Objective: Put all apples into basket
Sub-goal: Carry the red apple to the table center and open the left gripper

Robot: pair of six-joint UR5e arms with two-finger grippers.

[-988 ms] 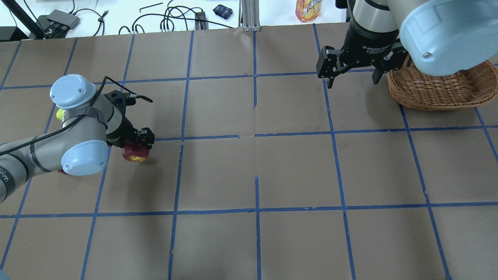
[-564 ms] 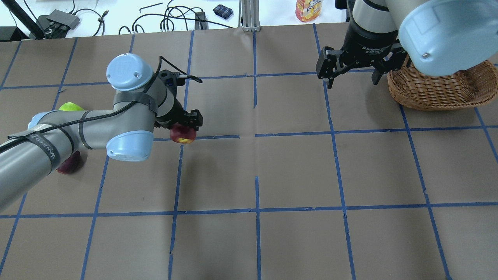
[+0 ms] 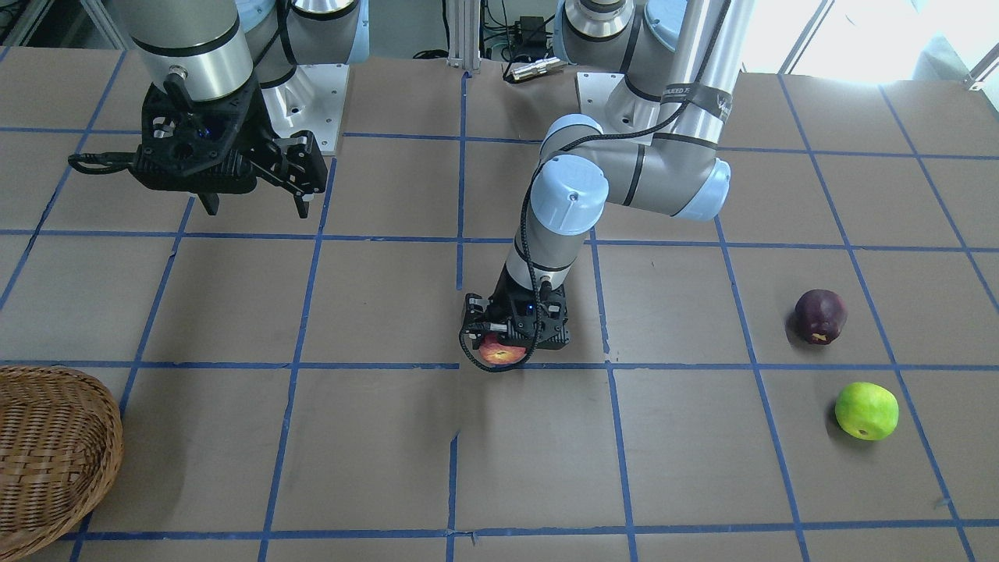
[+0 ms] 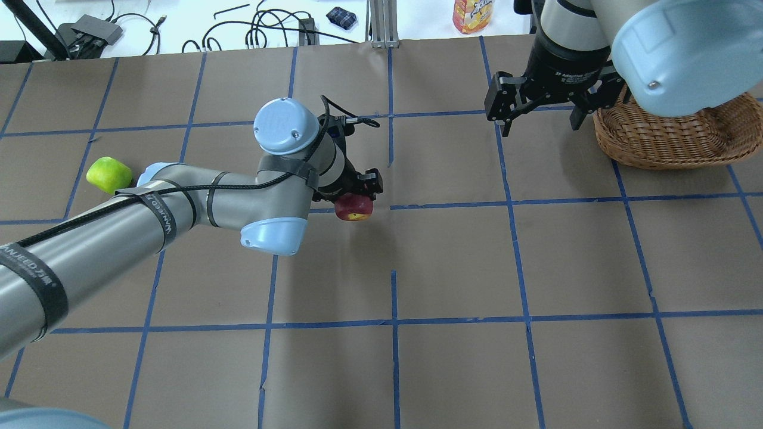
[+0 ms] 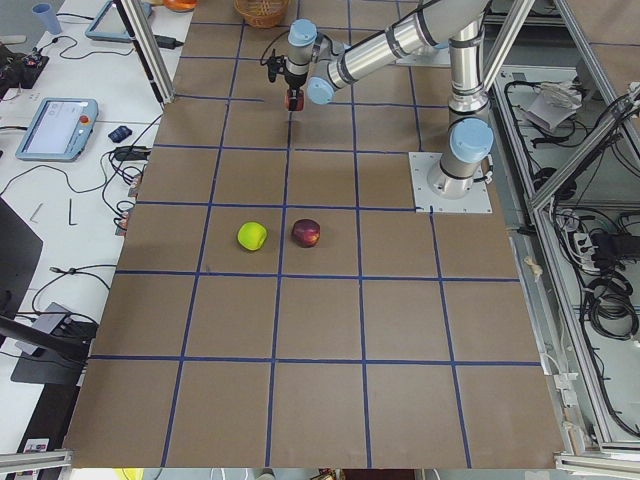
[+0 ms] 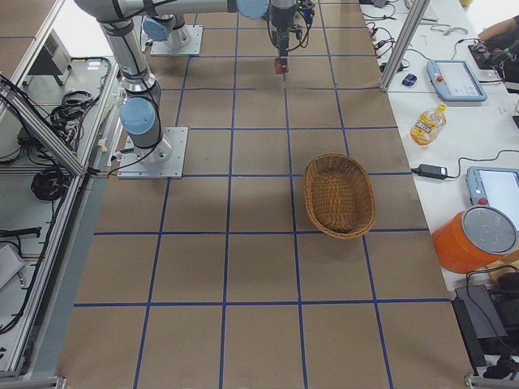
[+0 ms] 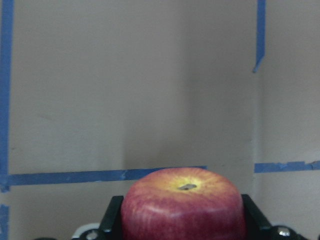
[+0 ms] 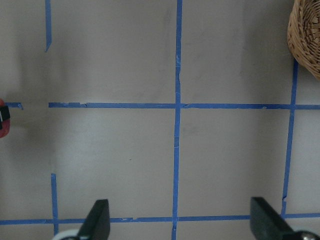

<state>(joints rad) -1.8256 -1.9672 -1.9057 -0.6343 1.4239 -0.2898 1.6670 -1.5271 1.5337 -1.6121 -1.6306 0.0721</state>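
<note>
My left gripper [image 4: 354,201] is shut on the streaky red apple [image 4: 353,208], held just above the table's middle; the left wrist view shows that apple [image 7: 184,207] between the jaws. The yellow-green apple [image 4: 109,174] lies at the far left. The maroon apple [image 3: 819,315] lies near the green apple [image 3: 865,410] and is hidden behind my left arm in the overhead view. The wicker basket [image 4: 673,140] sits at the back right, partly under my right arm. My right gripper [image 4: 541,128] hangs open and holds nothing, just left of the basket.
Blue tape lines grid the brown table. A juice bottle [image 4: 473,15] and cables [image 4: 262,30] lie on the white bench beyond the far edge. An orange bucket [image 6: 474,239] and tablets stand on the side bench.
My left arm has carried the red apple rightward from the table's left part to its middle, uncovering the green apple. My right arm has stayed put.
</note>
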